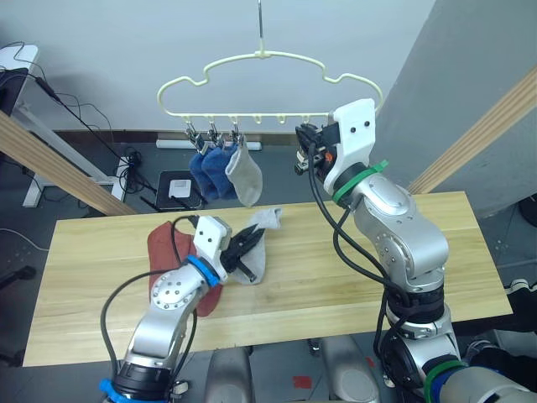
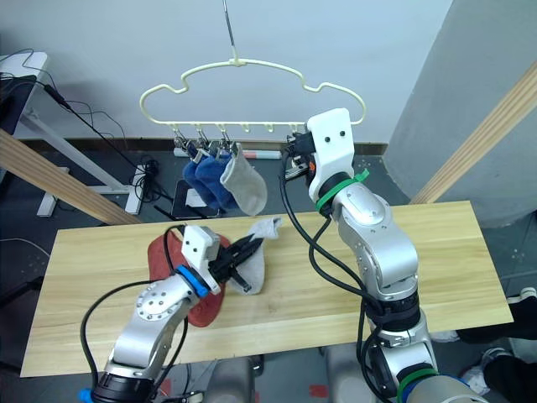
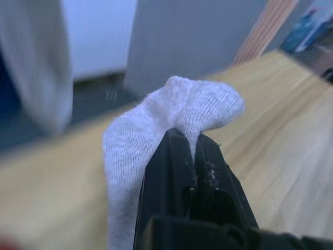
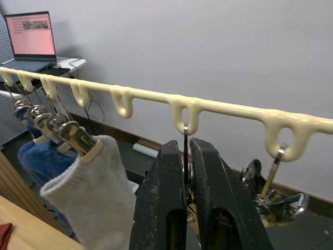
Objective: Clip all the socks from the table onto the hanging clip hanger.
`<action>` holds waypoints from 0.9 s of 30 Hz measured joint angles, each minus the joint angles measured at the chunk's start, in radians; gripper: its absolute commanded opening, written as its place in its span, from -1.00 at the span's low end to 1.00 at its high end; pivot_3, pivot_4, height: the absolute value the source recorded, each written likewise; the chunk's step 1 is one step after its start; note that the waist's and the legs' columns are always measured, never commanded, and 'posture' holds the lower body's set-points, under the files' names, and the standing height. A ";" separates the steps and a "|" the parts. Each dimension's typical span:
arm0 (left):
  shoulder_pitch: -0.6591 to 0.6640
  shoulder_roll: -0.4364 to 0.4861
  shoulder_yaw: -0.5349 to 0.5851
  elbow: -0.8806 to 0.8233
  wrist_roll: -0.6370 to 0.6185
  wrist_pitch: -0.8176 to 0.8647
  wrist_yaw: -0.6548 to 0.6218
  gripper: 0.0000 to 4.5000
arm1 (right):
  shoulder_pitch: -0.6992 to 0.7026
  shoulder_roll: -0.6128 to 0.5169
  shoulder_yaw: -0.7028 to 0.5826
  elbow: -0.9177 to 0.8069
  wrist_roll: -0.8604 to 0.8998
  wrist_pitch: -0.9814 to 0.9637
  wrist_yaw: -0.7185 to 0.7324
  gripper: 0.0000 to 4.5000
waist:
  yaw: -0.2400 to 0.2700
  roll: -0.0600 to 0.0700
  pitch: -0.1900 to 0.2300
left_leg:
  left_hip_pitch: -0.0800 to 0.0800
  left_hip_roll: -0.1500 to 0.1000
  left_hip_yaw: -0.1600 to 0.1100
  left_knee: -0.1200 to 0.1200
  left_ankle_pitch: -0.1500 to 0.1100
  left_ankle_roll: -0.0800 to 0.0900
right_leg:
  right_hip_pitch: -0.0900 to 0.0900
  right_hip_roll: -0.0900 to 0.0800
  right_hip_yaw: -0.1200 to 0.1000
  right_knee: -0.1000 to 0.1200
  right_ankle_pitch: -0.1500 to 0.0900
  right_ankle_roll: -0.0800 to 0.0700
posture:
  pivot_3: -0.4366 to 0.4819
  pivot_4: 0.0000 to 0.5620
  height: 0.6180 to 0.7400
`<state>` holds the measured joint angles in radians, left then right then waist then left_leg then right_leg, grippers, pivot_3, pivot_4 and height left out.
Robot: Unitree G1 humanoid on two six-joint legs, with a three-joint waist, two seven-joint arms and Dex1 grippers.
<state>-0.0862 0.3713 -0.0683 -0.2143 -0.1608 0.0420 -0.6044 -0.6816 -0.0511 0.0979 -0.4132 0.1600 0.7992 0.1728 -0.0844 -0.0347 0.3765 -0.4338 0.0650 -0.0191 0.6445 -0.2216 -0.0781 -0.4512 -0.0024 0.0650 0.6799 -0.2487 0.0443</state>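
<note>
Pale-yellow wooden planks form the long table (image 1: 369, 252), whose right half and near edge lie bare in the left eye view, while two rust-red socks (image 1: 161, 245) are seen lying left of centre. Above the far edge, the cream wavy wire clip hanger (image 1: 268, 59) is hung by a metal hook; two blue socks (image 1: 211, 170) and one light grey hanging sock (image 1: 245, 178) are clipped on its left three clips. The left gripper (image 1: 249, 243) is held low over the table, forearm angled up and rightward, fingers closed on a second light grey sock (image 1: 260, 231) whose lower part rests on the wood. The right arm is raised steeply, its gripper (image 1: 304, 151) at a clip toward the hanger's right.

From the left wrist view, the black fingers (image 3: 169, 166) are seen pinched together on a fold of grey knit.

From the right wrist view, the two fingers (image 4: 156, 208) are seen nearly together around the thin wire of a silver clip (image 4: 186, 179); another clip (image 4: 270, 195) hangs just beside. A laptop screen (image 4: 31, 35) is lit far off, its writing unreadable.
</note>
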 measured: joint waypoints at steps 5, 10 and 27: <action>-0.100 -0.071 -0.003 0.020 -0.057 0.001 -0.005 -0.99 | 0.000 0.016 -0.008 -0.003 0.016 0.010 -0.005 -1.00 | 0.004 0.000 0.000 | -0.001 0.000 -0.001 0.001 0.000 0.000 | 0.000 0.000 -0.002 0.000 0.000 0.000 | -0.35 0.29 1.00; -0.156 -0.141 -0.031 0.013 -0.086 0.019 0.016 -0.99 | -0.005 0.040 -0.025 -0.005 0.034 0.033 -0.013 -1.00 | -0.005 0.000 0.000 | -0.001 0.000 -0.001 0.000 0.000 0.000 | 0.000 0.001 0.000 0.000 0.000 0.000 | -0.38 0.29 1.00; -0.166 -0.209 -0.048 0.055 -0.003 0.013 0.143 -0.99 | -0.009 0.055 -0.038 -0.027 0.085 0.090 -0.045 -1.00 | -0.004 0.000 0.000 | -0.001 0.000 -0.002 0.001 0.000 0.000 | 0.000 0.001 -0.001 0.000 0.000 0.000 | -0.39 0.30 1.00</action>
<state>-0.2522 0.1623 -0.1159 -0.1591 -0.1639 0.0550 -0.4617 -0.6904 0.0035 0.0595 -0.4398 0.2446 0.8894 0.1282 -0.0883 -0.0348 0.3765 -0.4347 0.0647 -0.0210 0.6450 -0.2216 -0.0779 -0.4510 -0.0016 0.0641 0.6798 -0.2486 0.0445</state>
